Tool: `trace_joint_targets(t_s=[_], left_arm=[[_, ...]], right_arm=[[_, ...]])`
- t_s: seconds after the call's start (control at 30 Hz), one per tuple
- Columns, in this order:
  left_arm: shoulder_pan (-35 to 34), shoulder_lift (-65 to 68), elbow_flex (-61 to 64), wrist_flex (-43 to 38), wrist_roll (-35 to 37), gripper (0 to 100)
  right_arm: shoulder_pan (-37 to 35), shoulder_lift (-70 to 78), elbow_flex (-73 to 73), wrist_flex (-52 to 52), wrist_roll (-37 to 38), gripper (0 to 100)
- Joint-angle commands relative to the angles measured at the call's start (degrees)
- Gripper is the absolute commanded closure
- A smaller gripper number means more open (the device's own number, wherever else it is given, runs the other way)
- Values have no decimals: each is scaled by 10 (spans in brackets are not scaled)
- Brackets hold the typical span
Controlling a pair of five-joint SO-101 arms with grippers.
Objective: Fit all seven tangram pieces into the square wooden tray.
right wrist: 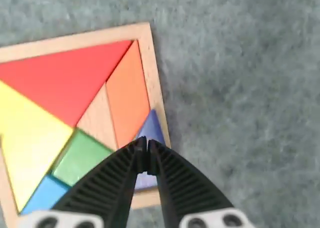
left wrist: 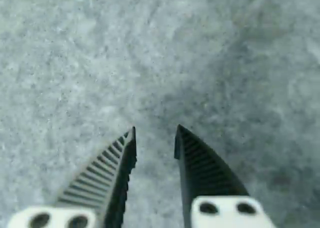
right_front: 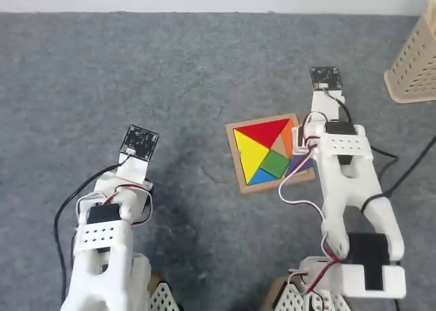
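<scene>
While the right pincer [right wrist: 146, 145], tips together, rests on the purple triangle [right wrist: 151, 125] at the right rim of the square wooden tray [right_front: 236, 159], centre-right in frame, and the left pincer [left wrist: 155, 133] hangs with tips apart, a skewed push may wedge that triangle onto the rim.

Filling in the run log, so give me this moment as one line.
tray: five pieces in, one gap | purple piece: across tray rim, unseated | right jaws: shut over purple piece | left jaws: open over carpet
</scene>
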State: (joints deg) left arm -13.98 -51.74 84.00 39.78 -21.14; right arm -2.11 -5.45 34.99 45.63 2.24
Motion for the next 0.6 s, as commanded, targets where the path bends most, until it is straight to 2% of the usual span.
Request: trace_joint_targets(t_s=[0.0,0.27,0.57], left_arm=[[3,-11,-1,-11,4,877],[3,-11,-1,-11,4,877],[3,-11,-1,-11,4,877]], right_arm=[[10,12,5,-54,-6,991],[7,60,10,-62,-6,991],[6,59,10,-1,-6,991]])
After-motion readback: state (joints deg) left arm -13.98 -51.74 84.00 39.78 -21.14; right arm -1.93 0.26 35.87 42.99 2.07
